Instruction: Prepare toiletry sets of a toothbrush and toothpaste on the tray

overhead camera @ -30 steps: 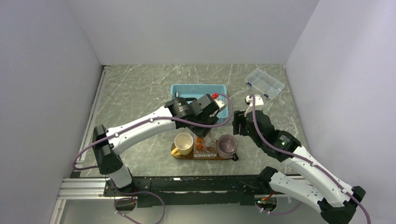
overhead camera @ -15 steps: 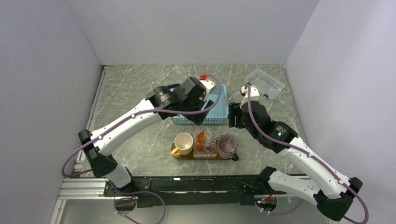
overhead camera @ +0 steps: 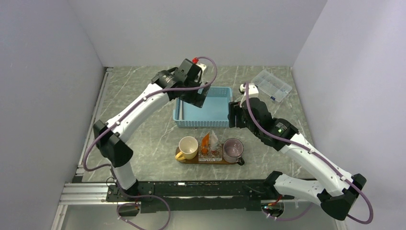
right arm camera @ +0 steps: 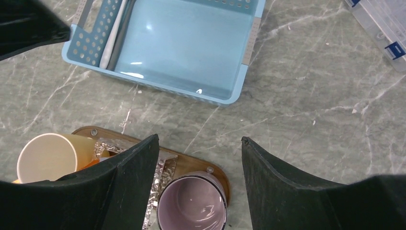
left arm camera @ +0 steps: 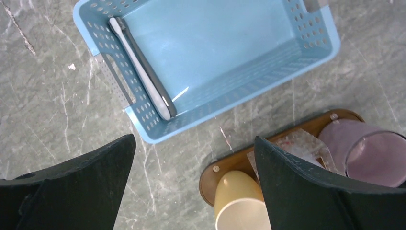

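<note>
The left gripper is held spread wide, with nothing pinched. Just beyond its fingertips, two toothbrushes are seen lying side by side in the blue basket. The right gripper is likewise spread and empty. Below its fingers the tray is seen, with toothpaste tubes propped between a yellow cup and a purple cup.

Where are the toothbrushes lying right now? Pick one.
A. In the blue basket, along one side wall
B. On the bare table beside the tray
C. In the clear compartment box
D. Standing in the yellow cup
A: the left wrist view shows both toothbrushes, one whitish and one grey, lying side by side against one wall inside the blue basket.
</note>
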You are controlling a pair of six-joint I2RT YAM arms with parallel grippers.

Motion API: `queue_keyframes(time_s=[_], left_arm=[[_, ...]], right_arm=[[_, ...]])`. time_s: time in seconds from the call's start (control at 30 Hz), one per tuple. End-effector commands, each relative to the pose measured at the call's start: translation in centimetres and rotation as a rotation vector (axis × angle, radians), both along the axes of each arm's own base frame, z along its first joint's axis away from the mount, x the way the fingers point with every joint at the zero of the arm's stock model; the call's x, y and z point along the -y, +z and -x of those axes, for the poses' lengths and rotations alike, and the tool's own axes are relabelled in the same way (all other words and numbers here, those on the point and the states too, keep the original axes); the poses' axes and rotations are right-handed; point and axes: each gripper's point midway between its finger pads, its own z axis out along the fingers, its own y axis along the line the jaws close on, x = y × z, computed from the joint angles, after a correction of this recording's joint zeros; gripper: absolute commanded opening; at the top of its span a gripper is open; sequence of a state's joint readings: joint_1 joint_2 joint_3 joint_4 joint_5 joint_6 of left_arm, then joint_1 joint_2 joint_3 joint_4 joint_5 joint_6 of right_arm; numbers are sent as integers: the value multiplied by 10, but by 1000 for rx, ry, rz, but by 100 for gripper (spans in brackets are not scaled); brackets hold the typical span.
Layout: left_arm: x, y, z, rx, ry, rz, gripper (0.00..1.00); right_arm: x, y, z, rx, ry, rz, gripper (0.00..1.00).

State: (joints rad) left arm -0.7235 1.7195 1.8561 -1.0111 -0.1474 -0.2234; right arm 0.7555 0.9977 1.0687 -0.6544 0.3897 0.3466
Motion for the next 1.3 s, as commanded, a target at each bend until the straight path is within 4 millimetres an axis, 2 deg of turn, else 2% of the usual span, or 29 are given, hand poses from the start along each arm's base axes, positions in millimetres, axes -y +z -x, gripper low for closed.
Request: queue_keyframes(time_s=[0.0, 0.23, 0.43, 0.53, 0.83, 1.27], left_arm=[[5, -7, -31, 3, 46, 22, 99], [12, -48, -61, -105, 86, 107, 91], [14, -88, -81, -194, 135, 107, 68], [13, -106, -89, -230, 164, 97, 62], [-5, -136, -111, -229, 256, -7, 62], [-36, -164, -117, -257, 317, -126, 62]], right_arm=[[-10, 26, -5, 59, 34, -67, 66], [-9, 23, -1, 57, 56, -58, 67], [-10, 18, 1, 49, 77, -52, 67], [-10, 17, 1, 47, 82, -45, 67], [-7, 12, -1, 48, 85, -14, 68], [-14, 2, -4, 33, 106, -19, 68]])
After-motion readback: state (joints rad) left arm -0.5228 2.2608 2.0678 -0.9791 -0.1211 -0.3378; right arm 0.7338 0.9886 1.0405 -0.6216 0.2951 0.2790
